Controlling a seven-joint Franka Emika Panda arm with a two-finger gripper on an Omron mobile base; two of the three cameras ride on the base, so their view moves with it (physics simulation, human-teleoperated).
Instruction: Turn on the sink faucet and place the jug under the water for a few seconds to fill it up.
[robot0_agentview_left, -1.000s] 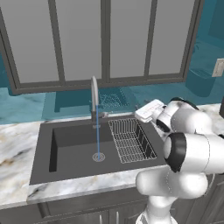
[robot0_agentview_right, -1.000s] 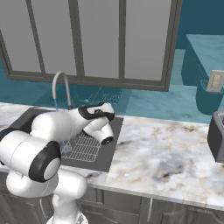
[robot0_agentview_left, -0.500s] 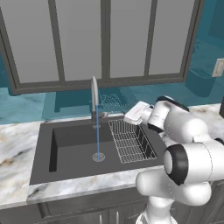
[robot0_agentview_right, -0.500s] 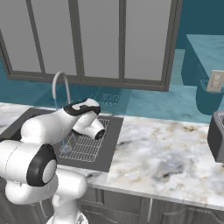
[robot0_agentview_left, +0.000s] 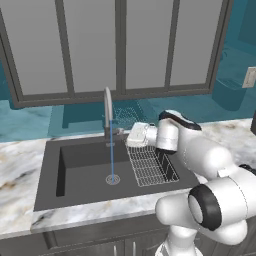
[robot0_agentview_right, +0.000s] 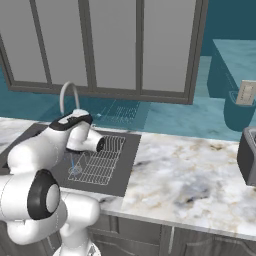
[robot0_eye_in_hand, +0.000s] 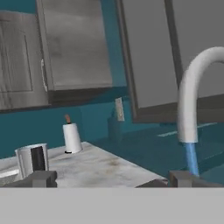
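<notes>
we see the water (robot0_eye_in_hand: 191, 158) already running from the sink faucet (robot0_eye_in_hand: 192, 94) just right of our gripper (robot0_eye_in_hand: 109, 178), whose fingers stand wide apart holding nothing, while the jug (robot0_eye_in_hand: 32, 160) stands upright on the counter (robot0_eye_in_hand: 98, 168), well off to the left.

Sink (robot0_agentview_left: 80, 165) dark grey; wire rack (robot0_agentview_left: 150, 167) at its right end pale silver. Sink faucet (robot0_agentview_left: 107, 107) silver-grey above the sink, water (robot0_agentview_left: 111, 162) thin light blue. Table (robot0_agentview_right: 190, 175) beside the sink white marble, brown-grey veining. Jug (robot0_eye_in_hand: 33, 159) white with black. Paper-towel roll (robot0_eye_in_hand: 71, 136) white, brown knob. Wall teal.
</notes>
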